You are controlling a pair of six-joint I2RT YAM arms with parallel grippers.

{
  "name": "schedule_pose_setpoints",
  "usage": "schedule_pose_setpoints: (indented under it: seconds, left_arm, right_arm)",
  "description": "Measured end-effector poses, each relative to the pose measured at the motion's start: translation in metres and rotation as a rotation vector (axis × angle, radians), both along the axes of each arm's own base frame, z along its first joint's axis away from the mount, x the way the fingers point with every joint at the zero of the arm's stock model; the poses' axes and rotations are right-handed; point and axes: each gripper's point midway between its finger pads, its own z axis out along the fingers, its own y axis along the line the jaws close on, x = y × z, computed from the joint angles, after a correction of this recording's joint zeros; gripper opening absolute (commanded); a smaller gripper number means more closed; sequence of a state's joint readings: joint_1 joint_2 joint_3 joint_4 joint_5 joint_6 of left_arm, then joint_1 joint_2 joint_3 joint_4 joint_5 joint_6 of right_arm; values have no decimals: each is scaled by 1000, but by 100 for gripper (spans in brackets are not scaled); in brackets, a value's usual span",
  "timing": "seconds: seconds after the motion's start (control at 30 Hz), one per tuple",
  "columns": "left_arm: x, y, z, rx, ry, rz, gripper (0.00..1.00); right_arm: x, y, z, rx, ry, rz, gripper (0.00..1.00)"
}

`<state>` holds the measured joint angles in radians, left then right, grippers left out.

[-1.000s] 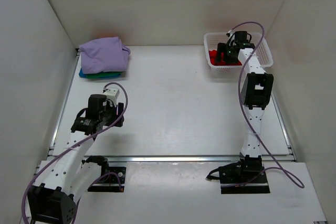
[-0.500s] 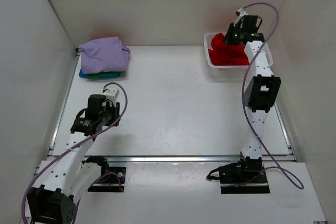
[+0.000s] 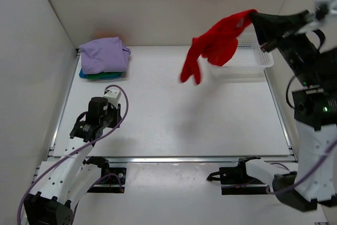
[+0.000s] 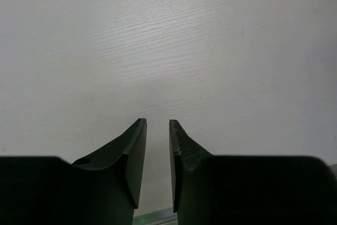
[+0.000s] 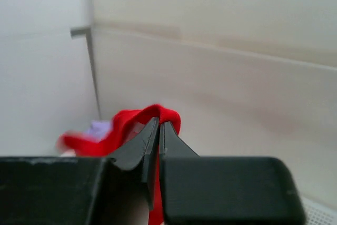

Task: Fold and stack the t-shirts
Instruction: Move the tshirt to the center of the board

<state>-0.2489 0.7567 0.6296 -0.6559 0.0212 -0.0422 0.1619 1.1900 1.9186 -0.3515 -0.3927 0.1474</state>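
A red t-shirt (image 3: 218, 43) hangs in the air over the back of the table, left of the basket. My right gripper (image 3: 254, 13) is raised high and shut on the shirt's top edge; the right wrist view shows red cloth (image 5: 171, 113) bunched over the closed tips of my right gripper (image 5: 159, 122). Folded t-shirts are stacked at the back left: a lavender one (image 3: 104, 55) on top, teal-blue and green ones (image 3: 100, 75) beneath. My left arm (image 3: 97, 110) stays low at the near left. My left gripper (image 4: 158, 122) stands open by a narrow gap over bare table, holding nothing.
A white mesh basket (image 3: 251, 51) stands at the back right, partly hidden by the hanging shirt. White walls close in the table on the left, back and right. A metal rail (image 3: 174, 158) runs along the near edge.
My right gripper shut on the red t-shirt in the basket and lifted it high, out and to the left. The left gripper's jaws narrowed; the left arm drew back slightly.
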Motion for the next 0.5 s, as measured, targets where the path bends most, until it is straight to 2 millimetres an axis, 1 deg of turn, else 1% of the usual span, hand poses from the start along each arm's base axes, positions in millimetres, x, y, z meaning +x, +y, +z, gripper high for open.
schedule_pose_setpoints:
  seconds: [0.03, 0.07, 0.1, 0.17, 0.2, 0.23, 0.27, 0.33, 0.37, 0.4, 0.43, 0.47, 0.5]
  left_arm:
    - [0, 0, 0, -1, -2, -1, 34]
    - [0, -1, 1, -1, -4, 0, 33]
    - [0, -1, 1, -3, -6, 2, 30]
    - [0, 0, 3, -6, -14, 9, 26]
    - [0, 1, 5, -6, -21, 17, 24]
    - [1, 3, 6, -7, -30, 25, 24]
    - [1, 4, 8, -7, -39, 32, 20]
    - [1, 7, 13, -10, -61, 50, 18]
    - [1, 8, 15, -11, -72, 55, 12]
    - [1, 9, 17, -15, -81, 62, 4]
    - [2, 9, 19, -17, -87, 67, 0]
    - [2, 10, 19, -16, -89, 69, 0]
    - [2, 11, 19, -14, -90, 72, 0]
  right_arm:
    - [-21, -2, 5, 9, -36, 5, 0]
    - [-33, -3, 6, 20, -57, 4, 0]
    - [-44, 3, 0, 29, -70, 30, 0]
    - [-44, 19, -25, 25, -23, 90, 0]
    - [-36, 27, -43, 19, 26, 112, 0]
    - [-21, 39, -67, 7, 93, 135, 0]
    - [-3, 56, -96, -11, 174, 157, 0]
    - [26, 87, -149, -54, 314, 194, 0]
    - [39, 106, -176, -81, 382, 215, 0]
    - [54, 126, -211, -114, 464, 230, 0]
    - [66, 145, -248, -152, 548, 239, 7]
    - [76, 159, -287, -193, 636, 238, 20]
    - [82, 168, -319, -227, 713, 230, 27]
